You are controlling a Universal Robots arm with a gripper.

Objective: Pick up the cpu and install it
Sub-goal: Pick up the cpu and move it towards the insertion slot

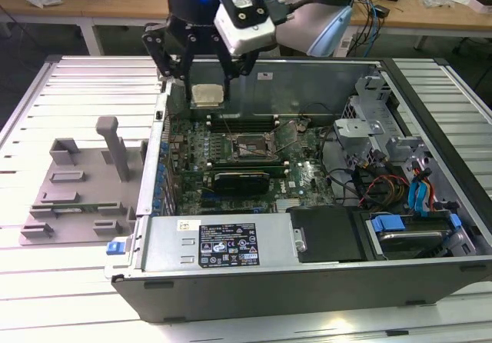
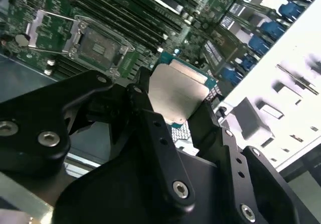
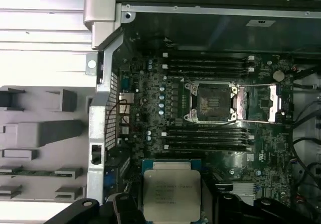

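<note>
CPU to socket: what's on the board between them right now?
In the first wrist view, a bank of memory slots lies between the cpu and the open socket.

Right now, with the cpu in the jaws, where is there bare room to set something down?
Bare slatted table borders the grey fixture plate on its near and far sides, at the exterior view's left of the case. Inside the case it is crowded: motherboard, cables, drive cages. The jaws hold the cpu above the motherboard.
</note>
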